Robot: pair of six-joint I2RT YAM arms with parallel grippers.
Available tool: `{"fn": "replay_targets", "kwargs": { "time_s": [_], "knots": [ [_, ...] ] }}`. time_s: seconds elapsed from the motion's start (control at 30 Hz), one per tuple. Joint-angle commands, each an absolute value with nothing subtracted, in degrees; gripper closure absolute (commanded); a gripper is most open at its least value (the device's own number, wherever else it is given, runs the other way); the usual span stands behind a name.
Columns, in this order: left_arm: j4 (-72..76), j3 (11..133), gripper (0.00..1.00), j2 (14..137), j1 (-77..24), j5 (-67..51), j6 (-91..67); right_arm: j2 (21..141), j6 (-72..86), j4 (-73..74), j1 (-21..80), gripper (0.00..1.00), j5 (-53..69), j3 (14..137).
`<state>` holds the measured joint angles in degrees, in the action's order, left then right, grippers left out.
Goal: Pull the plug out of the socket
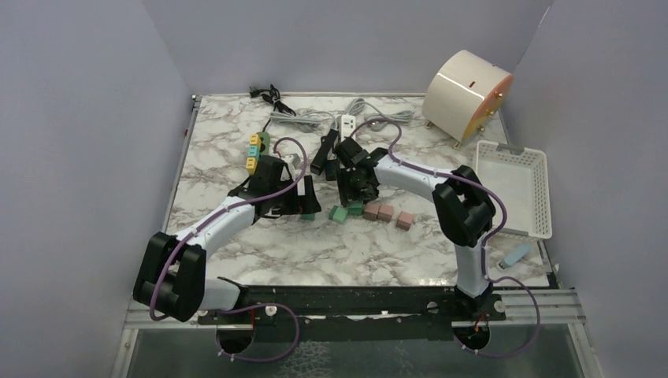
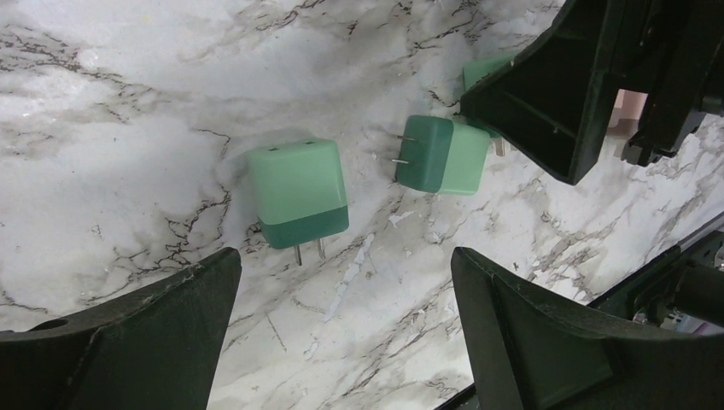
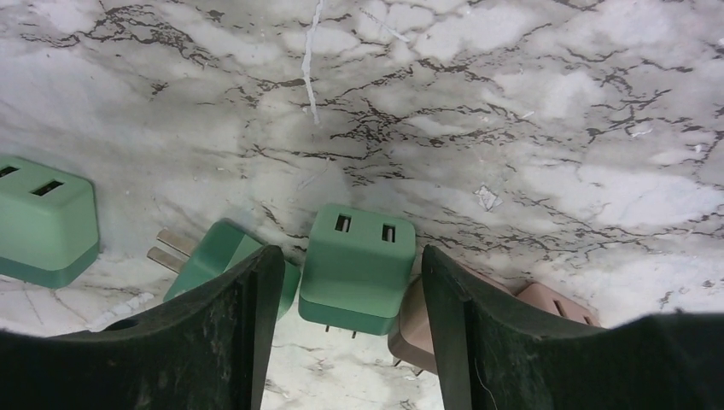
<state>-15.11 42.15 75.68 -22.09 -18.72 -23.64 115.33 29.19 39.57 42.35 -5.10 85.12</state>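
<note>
The task's thing, a row of coloured plugs [image 1: 254, 151], sits at the left of the tabletop [image 1: 236, 244], apparently seated in a socket strip that shows beside them, and neither arm is on it. The left gripper [image 2: 346, 265] hangs wide open over a loose green plug [image 2: 299, 192]. The right gripper [image 3: 350, 256] is spread either side of another green plug [image 3: 359, 265], gripping nothing. Closing here would only lift a plug already free. The two grippers are near each other and could collide. Scattered pink plugs [image 1: 386, 213] lie beside them, and an unheld strip may rise when a plug is pulled.
</note>
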Motion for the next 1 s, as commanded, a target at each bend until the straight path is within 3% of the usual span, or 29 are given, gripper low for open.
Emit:
{"fn": "replay_targets", "kwargs": {
  "time_s": [0.0,0.17,0.47,0.6,0.73,0.97],
  "knots": [
    [-14.74,41.03,0.05,76.3,-21.98,-17.58,-24.38,112.78,28.17,39.3,43.5,0.34,-10.49,86.91],
    [-14.15,40.32,0.05,78.17,-21.99,-17.75,-25.15,107.8,24.68,35.91,44.92,0.34,-11.65,85.65],
    [-13.15,39.81,0.06,79.39,-21.96,-18.16,-27.15,105.6,20.38,34.62,50.82,0.45,-6.77,83.15],
    [-13.01,39.59,0.06,78.98,-21.47,-18.67,-27.32,105.61,20.66,36.34,52.45,0.64,-3.38,81.05],
    [-13.31,39.34,0.06,78.37,-19.89,-18.92,-27.43,103.3,23.8,34.51,53.13,0.67,-1.7,76.01],
    [-13.49,39.05,0.06,78.12,-17.52,-20.52,-27.09,104.64,24.51,32.63,53.17,0.82,-1.8,74.23]
  ]
}}
